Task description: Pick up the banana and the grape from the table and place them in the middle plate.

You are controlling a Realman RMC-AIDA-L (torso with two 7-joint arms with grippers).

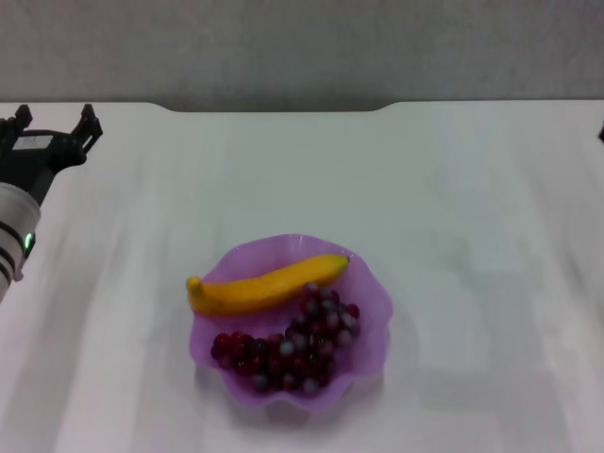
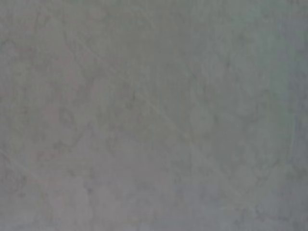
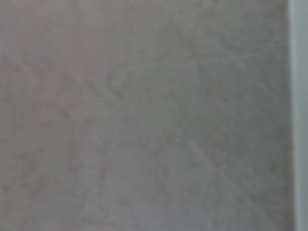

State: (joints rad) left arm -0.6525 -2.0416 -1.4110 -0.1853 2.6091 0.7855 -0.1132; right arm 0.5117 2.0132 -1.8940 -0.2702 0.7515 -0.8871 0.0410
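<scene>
The middle plate (image 1: pixel 373 283), translucent purple with a wavy rim, sits on the white table (image 1: pixel 453 208) near the front centre. The banana (image 1: pixel 269 286) lies inside it across the far side, its stem end over the left rim. The grape bunch (image 1: pixel 293 351) lies inside the plate in front of the banana and touches it. My left gripper (image 1: pixel 54 123) is open and empty at the table's far left, well away from the plate. Only a dark sliver of my right gripper (image 1: pixel 601 133) shows at the right edge. Both wrist views show a plain grey surface, the right one also a pale strip at its right edge.
The table's far edge has a notch (image 1: pixel 274 108) in the middle, with a grey wall behind it. Bare tabletop surrounds the plate on all sides.
</scene>
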